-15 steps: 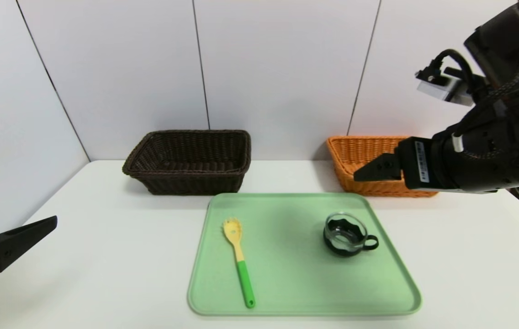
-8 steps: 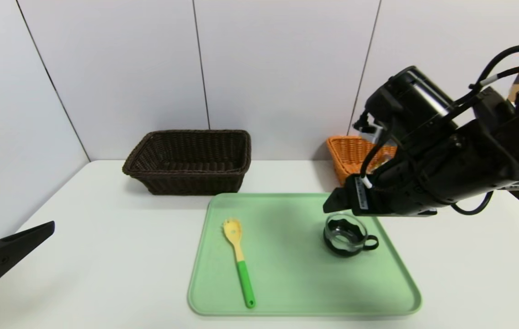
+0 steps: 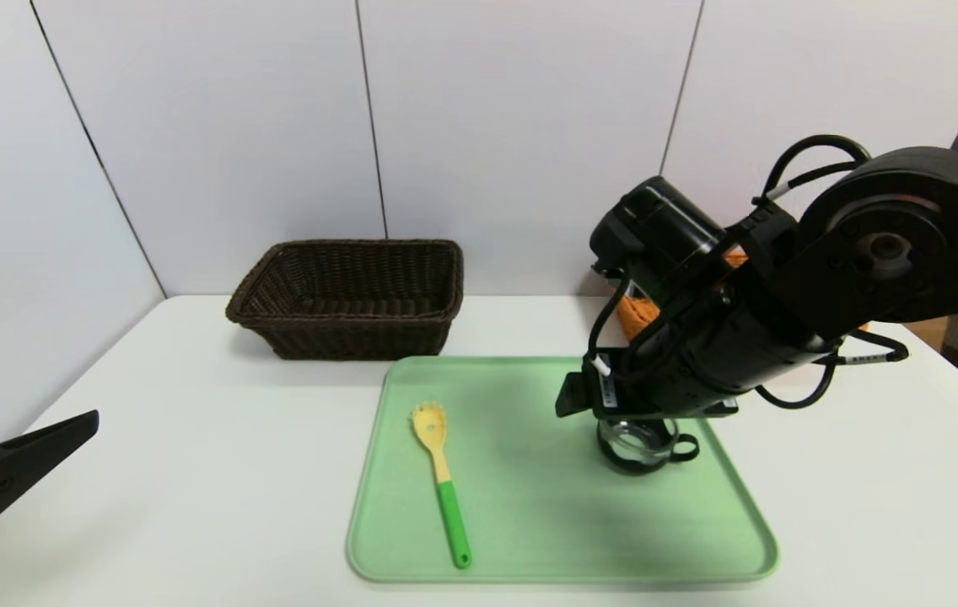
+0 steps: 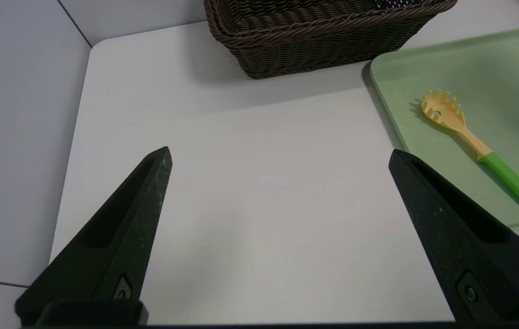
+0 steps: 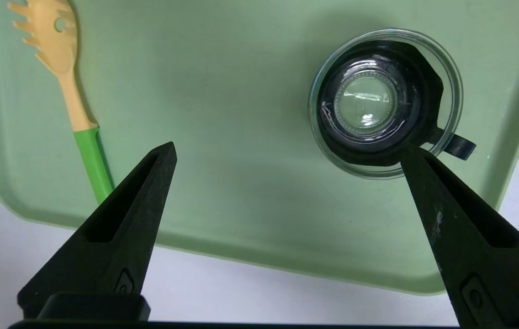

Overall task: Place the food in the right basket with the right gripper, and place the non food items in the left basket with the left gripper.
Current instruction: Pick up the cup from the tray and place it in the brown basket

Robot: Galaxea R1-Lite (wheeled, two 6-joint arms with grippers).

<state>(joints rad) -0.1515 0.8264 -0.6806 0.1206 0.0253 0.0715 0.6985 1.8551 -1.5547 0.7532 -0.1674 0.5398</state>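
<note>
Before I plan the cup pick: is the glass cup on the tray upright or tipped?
Upright: the right wrist view looks down through the open rim of the glass cup to its round base.

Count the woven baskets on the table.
2: the dark brown basket stands behind the tray's left part; the orange basket stands behind its right side, mostly hidden by the right arm, which could hide more.

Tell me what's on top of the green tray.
On the green tray lie a fork-like spoon and a glass cup in a black holder. The right arm hides part of its far right edge.
</note>
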